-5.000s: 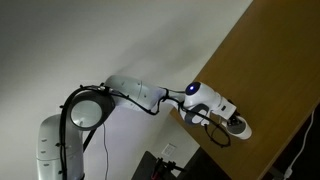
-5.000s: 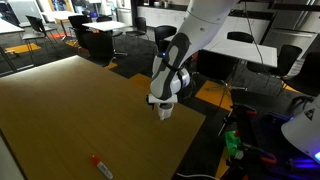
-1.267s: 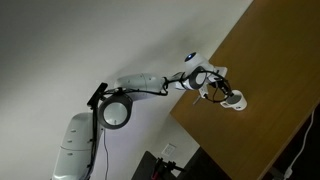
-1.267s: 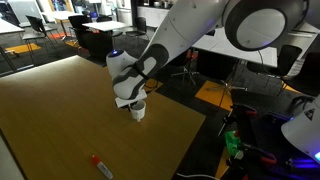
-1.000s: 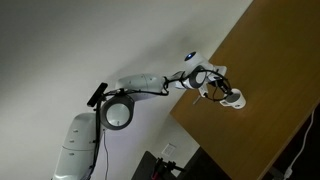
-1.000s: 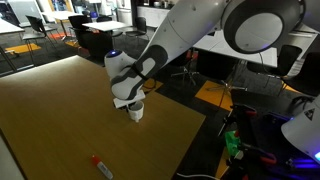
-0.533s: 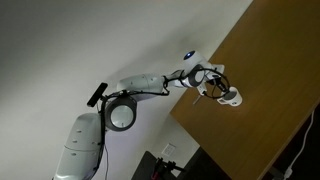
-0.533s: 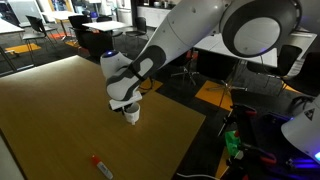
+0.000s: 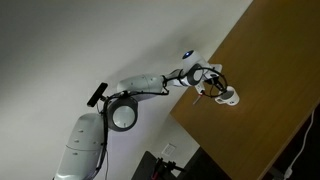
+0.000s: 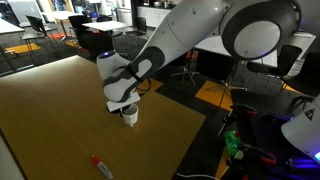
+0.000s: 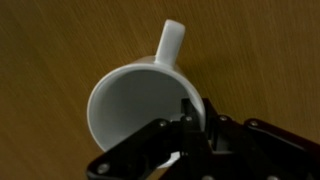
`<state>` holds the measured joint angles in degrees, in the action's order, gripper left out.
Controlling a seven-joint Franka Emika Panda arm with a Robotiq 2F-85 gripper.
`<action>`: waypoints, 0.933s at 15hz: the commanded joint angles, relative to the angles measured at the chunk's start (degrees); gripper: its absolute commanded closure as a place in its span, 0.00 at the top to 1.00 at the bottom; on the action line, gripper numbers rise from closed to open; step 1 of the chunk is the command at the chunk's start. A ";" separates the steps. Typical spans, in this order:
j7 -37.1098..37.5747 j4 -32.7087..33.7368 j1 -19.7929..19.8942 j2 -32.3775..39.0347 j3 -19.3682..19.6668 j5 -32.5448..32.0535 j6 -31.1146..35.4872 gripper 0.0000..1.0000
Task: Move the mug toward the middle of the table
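The white mug (image 11: 135, 105) fills the wrist view, its handle pointing up and away from me. My gripper (image 11: 198, 120) is shut on the mug's rim, one finger inside the cup and one outside. In an exterior view the mug (image 10: 130, 115) hangs just under the gripper (image 10: 124, 106) over the brown wooden table (image 10: 60, 120), toward its middle. In an exterior view the mug (image 9: 231, 97) and gripper (image 9: 217, 91) are near the table's edge (image 9: 185, 115). Whether the mug touches the table I cannot tell.
A small red object (image 10: 101, 164) lies near the table's front edge. Office chairs and desks (image 10: 240, 45) stand beyond the far side of the table. Cables and equipment (image 10: 270, 140) sit past the table's right edge.
The arm has carried the mug steadily away from the table's right edge toward the middle. The grip on the rim is new.
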<state>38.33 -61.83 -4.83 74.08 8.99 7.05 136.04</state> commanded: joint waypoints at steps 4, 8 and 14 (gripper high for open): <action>0.49 -0.78 0.26 -1.25 -0.43 0.64 -2.17 0.07; 0.59 -1.95 0.32 -2.32 -0.52 1.08 -2.53 0.34; 0.48 -3.29 0.30 -3.33 -0.51 1.41 -2.42 0.65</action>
<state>38.43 -62.15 -4.59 73.74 8.86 7.79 135.35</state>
